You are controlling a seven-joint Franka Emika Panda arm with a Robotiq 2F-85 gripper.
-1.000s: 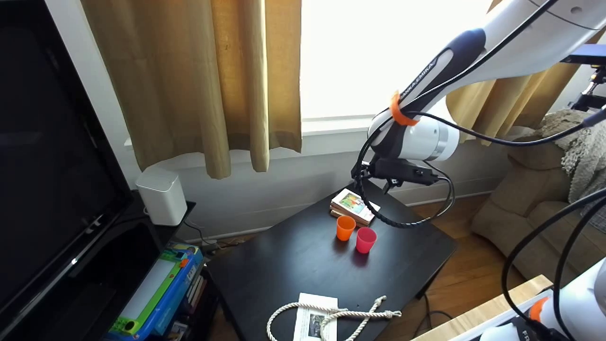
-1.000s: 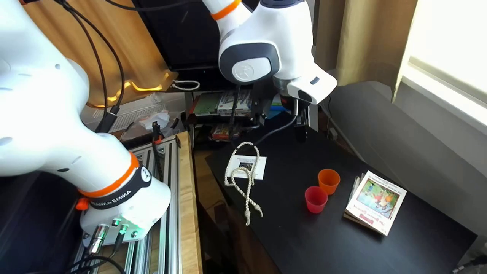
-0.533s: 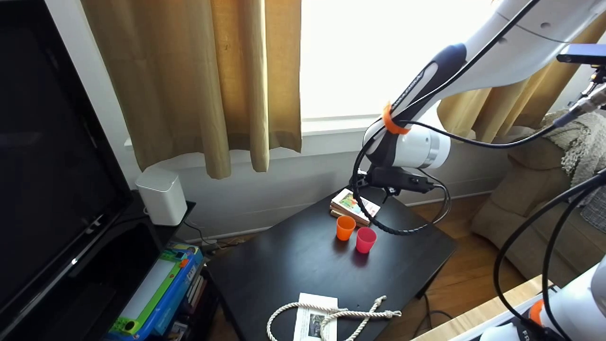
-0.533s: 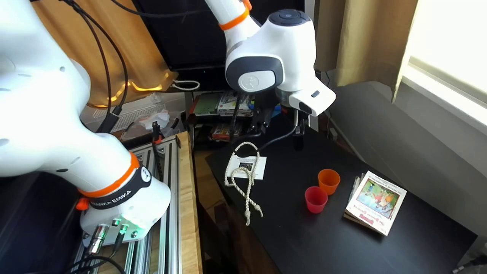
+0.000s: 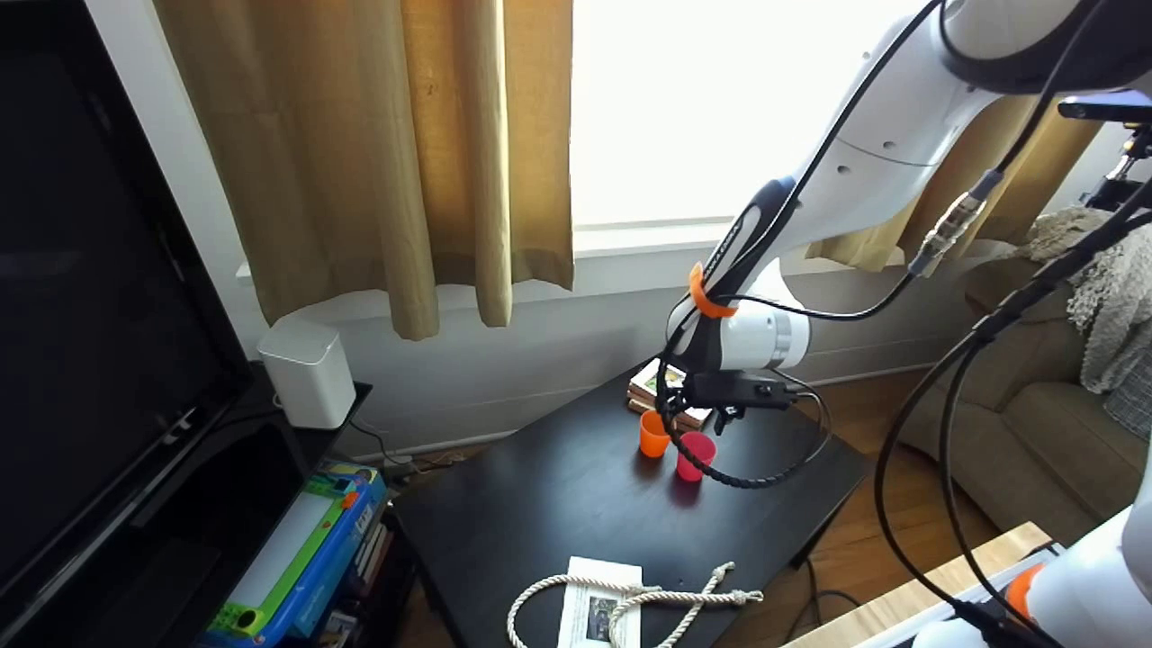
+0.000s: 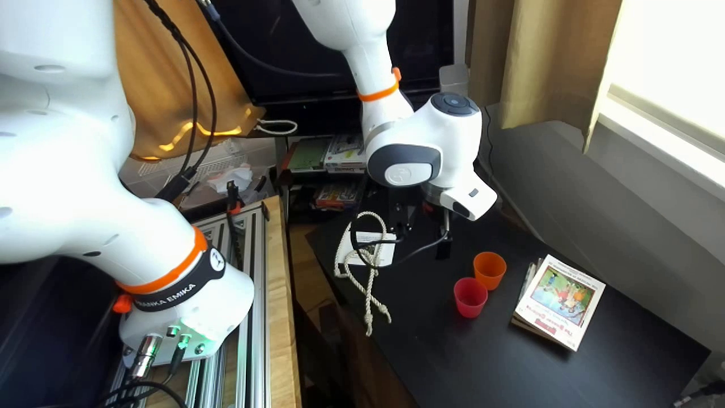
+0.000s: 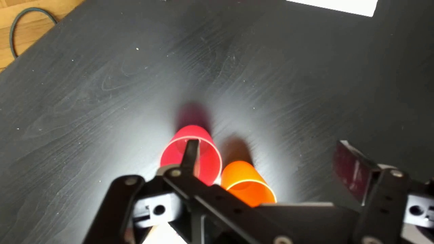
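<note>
The red cup and the orange cup, the things nearest me, stand upright and close together on the black table. From my wrist I see one of my fingers cutting across the red cup's mouth, while the orange cup shows lower down, partly behind the linkage of my gripper. My jaws are spread wide and have hold of nothing; both exterior views show me hanging in the air, apart from the cups (how high, I cannot tell).

My white arm slants down past the window, bent at the wrist so that my fingers point toward the tabletop. Just beside the cups lies a stack of books. Farther off, a rope lies looped over a white booklet.

Since a second ago I have come down lower. In an exterior view my hand now hides part of the books, and my hanging cable crosses in front of the red cup. Beyond my raised wrist, a white box has come into sight where I covered it before. Cups, books, rope and booklet have stayed where they were.
</note>
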